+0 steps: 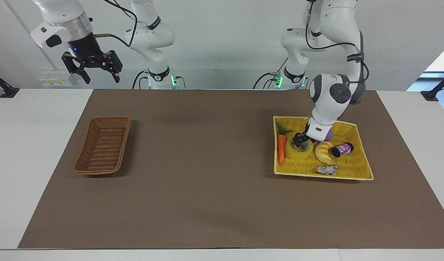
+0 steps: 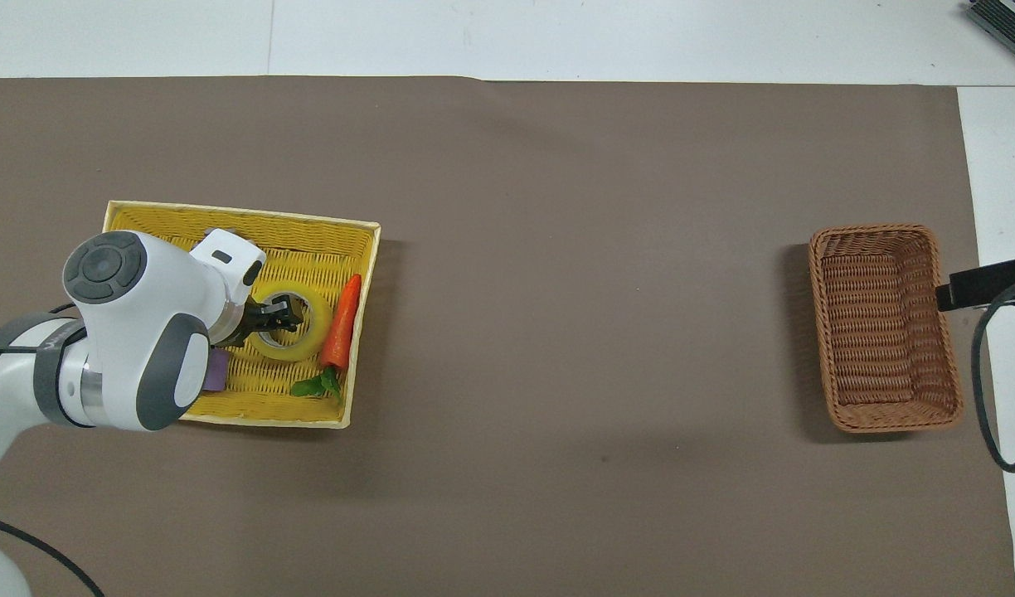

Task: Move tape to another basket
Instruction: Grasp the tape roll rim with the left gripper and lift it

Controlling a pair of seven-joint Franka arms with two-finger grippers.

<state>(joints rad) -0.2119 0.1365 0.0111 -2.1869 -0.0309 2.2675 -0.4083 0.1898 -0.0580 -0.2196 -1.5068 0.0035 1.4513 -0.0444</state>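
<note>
While the tape point(image 1: 298, 150) lies in the yellow tray point(image 1: 356, 170) beside a carrot point(image 1: 281, 148), left fingers point(image 1: 297, 139) straddle its wall, grip unclear.

Glossy translucent tape point(image 1: 298, 150), woven wicker basket point(image 1: 103, 145), matt brown paper mat point(image 1: 207, 181).

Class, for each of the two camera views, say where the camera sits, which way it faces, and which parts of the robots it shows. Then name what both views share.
Facing view: high across the table, looking at the robots; both arms show, cut off at the top, right gripper raised, waiting.
Overhead view: above the robots' end, looking steeply down; the left arm and part of the right gripper show.
Shared: left gripper at the tape in the yellow tray, carrot, brown basket.
</note>
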